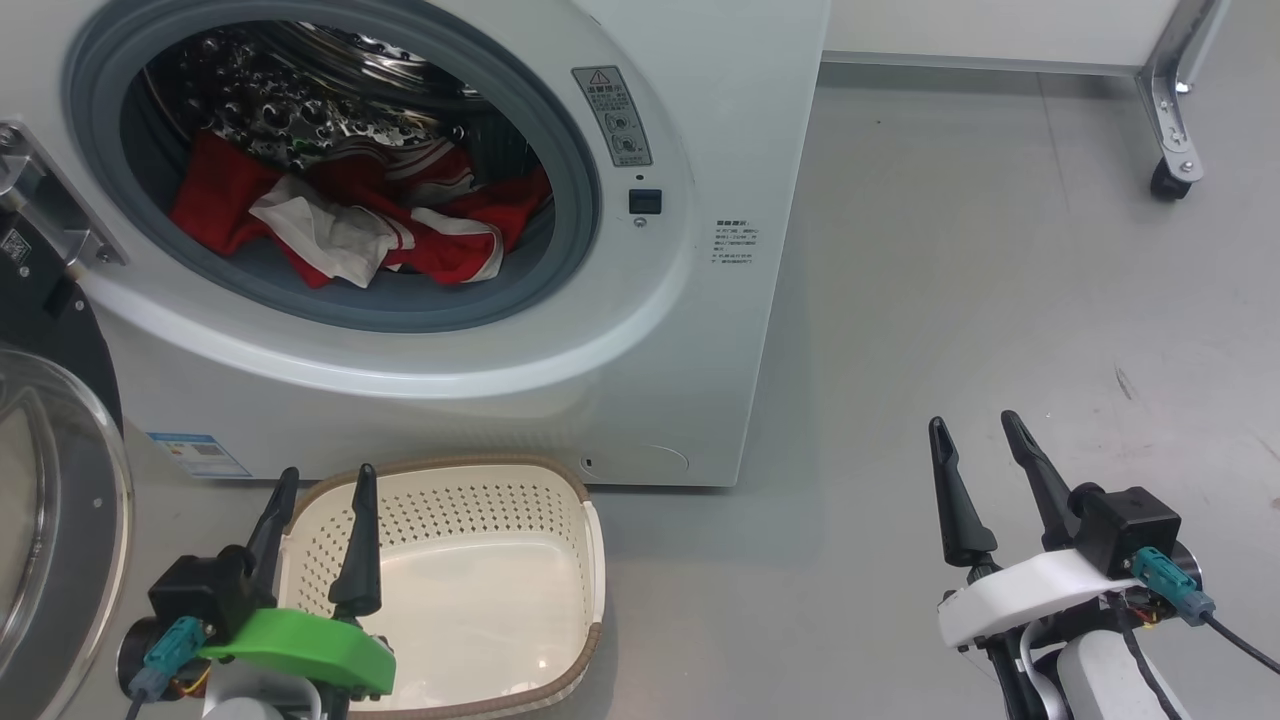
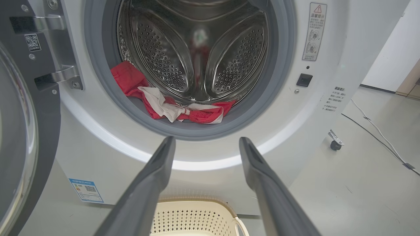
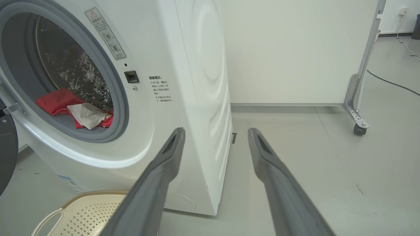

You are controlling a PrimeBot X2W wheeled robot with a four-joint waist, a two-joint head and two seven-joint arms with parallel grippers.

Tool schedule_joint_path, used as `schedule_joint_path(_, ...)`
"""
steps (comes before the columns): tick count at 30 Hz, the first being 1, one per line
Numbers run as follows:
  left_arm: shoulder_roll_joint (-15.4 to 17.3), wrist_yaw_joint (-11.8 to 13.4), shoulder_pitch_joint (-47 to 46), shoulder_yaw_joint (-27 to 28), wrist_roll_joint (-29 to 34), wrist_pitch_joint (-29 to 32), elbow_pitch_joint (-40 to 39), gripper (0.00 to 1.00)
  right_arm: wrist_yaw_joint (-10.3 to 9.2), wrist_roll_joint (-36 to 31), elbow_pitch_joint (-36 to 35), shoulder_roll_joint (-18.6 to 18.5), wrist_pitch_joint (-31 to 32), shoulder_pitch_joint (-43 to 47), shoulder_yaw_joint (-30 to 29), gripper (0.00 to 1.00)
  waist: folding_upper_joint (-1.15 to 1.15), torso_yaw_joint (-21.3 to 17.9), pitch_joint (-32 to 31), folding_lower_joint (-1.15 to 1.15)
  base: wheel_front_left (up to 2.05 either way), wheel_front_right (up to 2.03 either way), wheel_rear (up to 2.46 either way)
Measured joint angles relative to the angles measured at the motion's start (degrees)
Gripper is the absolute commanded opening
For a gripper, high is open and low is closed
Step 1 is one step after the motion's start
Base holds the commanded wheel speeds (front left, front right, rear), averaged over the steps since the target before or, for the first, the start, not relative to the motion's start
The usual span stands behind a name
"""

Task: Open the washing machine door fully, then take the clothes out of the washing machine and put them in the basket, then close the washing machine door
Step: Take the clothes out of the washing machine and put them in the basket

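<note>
The white washing machine (image 1: 690, 330) stands with its door (image 1: 50, 520) swung open to the left, black rim and glass bowl showing. Red clothes (image 1: 400, 225) with white trim lie at the front of the steel drum, also in the left wrist view as clothes (image 2: 170, 106) and in the right wrist view as clothes (image 3: 75, 111). The cream basket (image 1: 590, 560) sits empty on the floor before the machine. My left gripper (image 1: 325, 482) hangs open over the basket's left rim. My right gripper (image 1: 975, 425) is open above bare floor, right of the machine.
A grey floor (image 1: 1000, 250) spreads to the right of the machine. A metal frame leg with a caster (image 1: 1170, 180) stands at the far right by a white panel. A cable (image 2: 377, 131) runs along the floor in the left wrist view.
</note>
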Motion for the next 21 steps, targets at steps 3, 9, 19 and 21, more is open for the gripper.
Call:
schedule_joint_path(3,-0.10,0.00,-0.01,0.04,0.02,-0.01,0.10,1.00,0.00,0.00,0.00,0.01,0.00,0.00,0.00,1.00,0.00,-0.03,-0.03,0.00,0.00,0.00,0.00)
schedule_joint_path(9,-0.13,0.00,-0.03,0.16,0.32,0.00,0.33,1.00,0.00,0.00,0.00,0.02,0.00,-0.01,-0.01,1.00,0.00,-0.07,-0.11,0.00,0.00,0.00,0.00)
schedule_joint_path(19,-0.24,0.00,-0.06,0.49,0.48,0.00,0.38,1.00,0.00,0.00,0.01,0.02,0.00,-0.01,-0.03,1.00,0.00,-0.09,0.04,0.00,0.00,0.00,0.00)
schedule_joint_path(21,-0.30,0.00,-0.06,0.63,0.48,0.00,0.38,1.00,0.00,0.00,0.00,0.03,0.00,-0.02,-0.01,1.00,0.00,-0.12,0.15,0.00,0.00,0.00,0.00)
